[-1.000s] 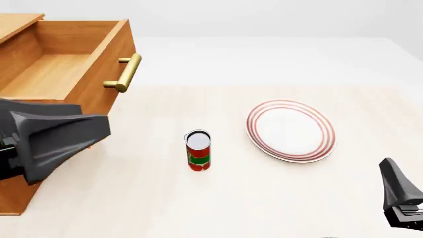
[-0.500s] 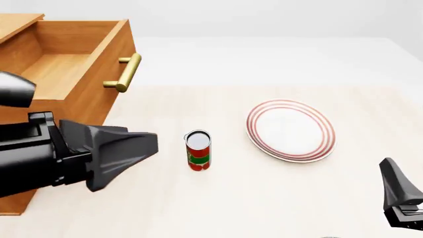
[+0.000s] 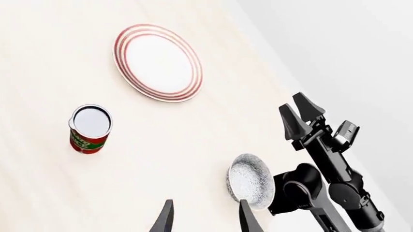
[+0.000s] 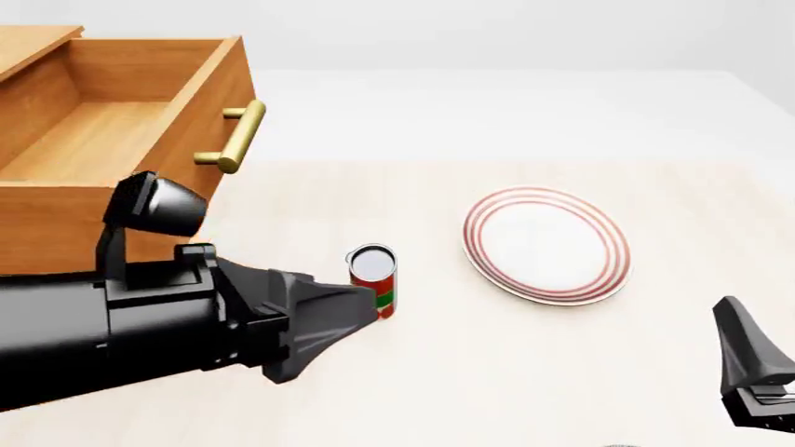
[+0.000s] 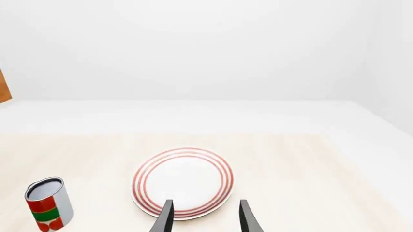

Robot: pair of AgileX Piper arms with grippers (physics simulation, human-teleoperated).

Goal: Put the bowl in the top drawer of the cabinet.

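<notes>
Two arms work at a pale wooden table, and both grippers are released, holding nothing. The left gripper shows in its wrist view as two dark fingertips with a clear gap between them; in the front view its black body reaches across the lower left, its tip just in front of a red and green tin can that stands upright near the middle of the table. The right gripper likewise shows parted fingers in its own wrist view, and in the front view only one dark finger of it rises at the lower right corner. The bowl, deep and white with a dense blue-grey pattern, appears whole only in the left wrist view: it rests on the table right beside the right arm's black joint, well apart from the can and from the flat white plate with red rings. The front view takes in just a sliver of the bowl's rim at its bottom edge. The plate lies flat to the right of the can, with bare table between them. At the far left stands the light-brown cabinet, its top drawer pulled out toward the table, the bare inside visible and its brass bar handle on the front face.
</notes>
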